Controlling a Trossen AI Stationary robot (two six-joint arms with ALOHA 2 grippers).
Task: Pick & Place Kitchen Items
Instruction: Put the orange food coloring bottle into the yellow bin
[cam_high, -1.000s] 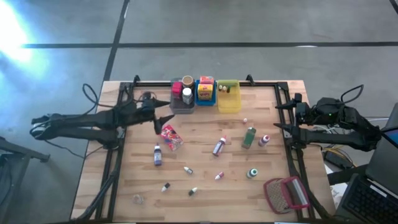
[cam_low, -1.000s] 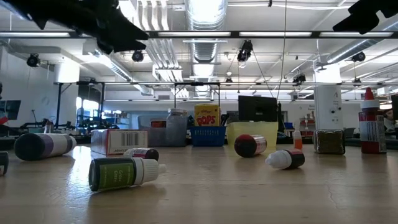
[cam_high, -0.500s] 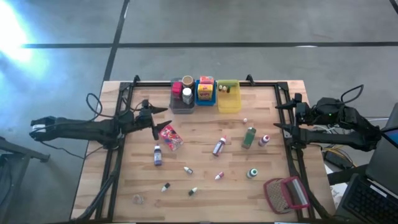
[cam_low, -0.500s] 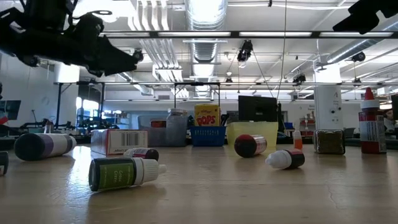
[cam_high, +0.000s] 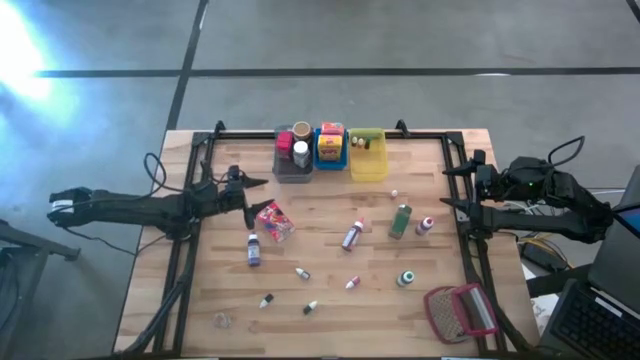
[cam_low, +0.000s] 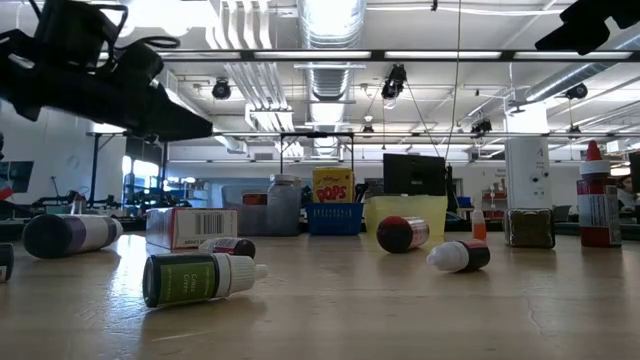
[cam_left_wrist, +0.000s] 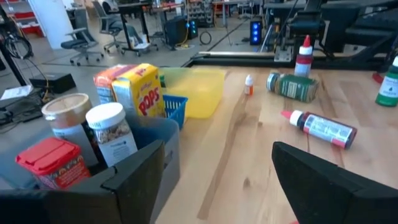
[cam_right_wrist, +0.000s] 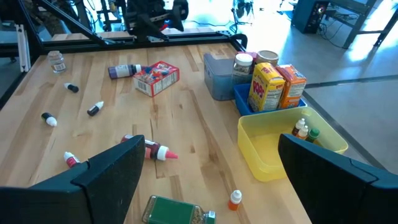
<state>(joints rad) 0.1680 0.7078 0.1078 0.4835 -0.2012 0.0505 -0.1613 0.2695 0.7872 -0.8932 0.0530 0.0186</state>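
**Left arm hovering beside the red packet, nothing yet in hand**

The left gripper (cam_high: 243, 192) is hanging above the worktop (cam_high: 330, 300) at its left side, jaws standing well apart and holding nothing. The red packet (cam_high: 274, 219) is lying just beyond and slightly nearer the front edge than those jaws, its long axis running diagonally across the boards; it is the closest loose item to that arm. Past it, a purple-labelled bottle (cam_high: 253, 249) is lying on its side, end-on to the front edge. The grey bin (cam_high: 280, 168), already carrying jars, is sitting close behind the left gripper. The right gripper (cam_high: 452, 187) is waiting at the right rail, jaws wide and empty, with the green bottle (cam_high: 400, 220) among the items nearest to it. Judging by reach, the packet is falling to the left arm.
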